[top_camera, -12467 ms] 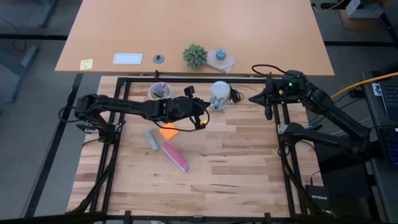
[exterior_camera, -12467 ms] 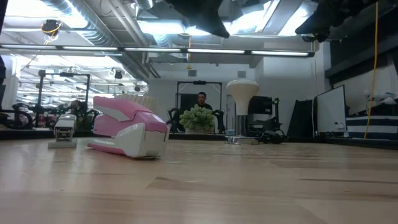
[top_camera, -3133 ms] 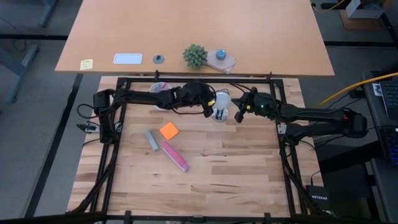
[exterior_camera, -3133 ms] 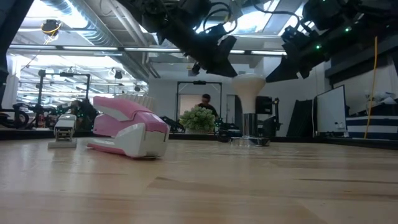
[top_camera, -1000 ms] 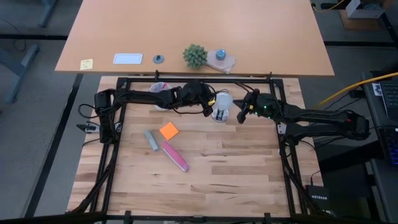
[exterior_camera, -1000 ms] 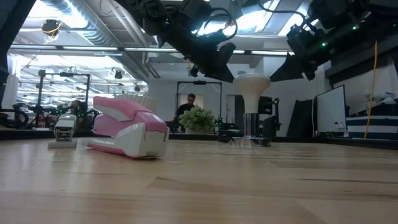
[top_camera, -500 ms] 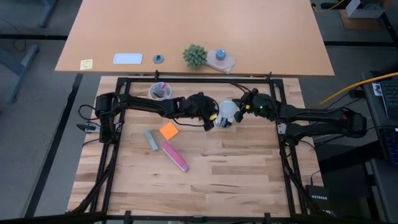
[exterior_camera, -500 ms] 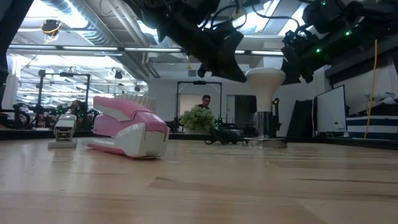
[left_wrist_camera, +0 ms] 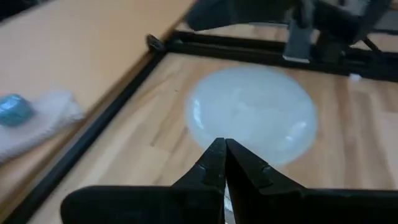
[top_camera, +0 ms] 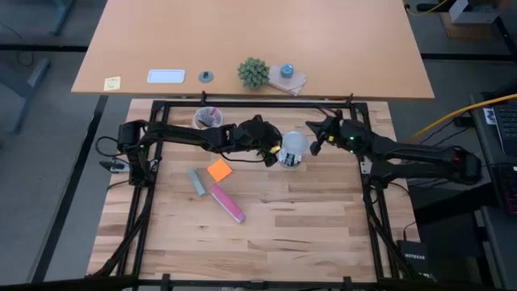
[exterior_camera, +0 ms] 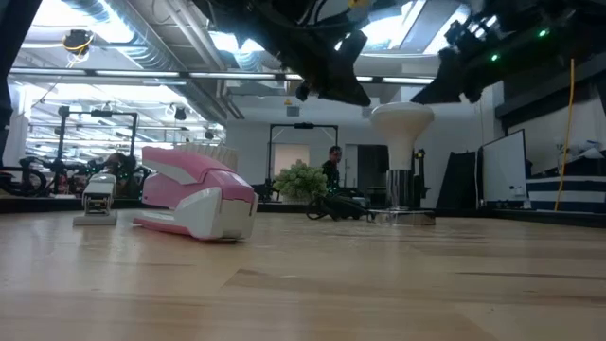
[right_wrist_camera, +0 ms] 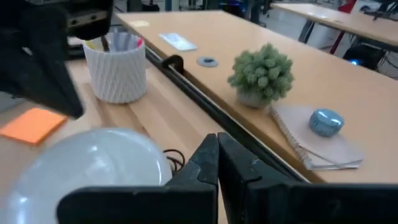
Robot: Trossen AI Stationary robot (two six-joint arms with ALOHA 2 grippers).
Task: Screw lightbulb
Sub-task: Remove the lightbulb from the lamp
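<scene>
From above, the lightbulb (top_camera: 292, 146) stands at the table's 12 o'clock, left gripper (top_camera: 273, 150) at its 9, right gripper (top_camera: 313, 139) at its 3. Wrist views: both grippers' jaws pressed together, holding nothing.

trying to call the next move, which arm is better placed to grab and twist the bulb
Roughly even, slight edge to the left. Left gripper sits shut right beside the lightbulb; right gripper is also shut, just off its other side. Either must open first.

Bright overhead light, blurred wrist views.
</scene>
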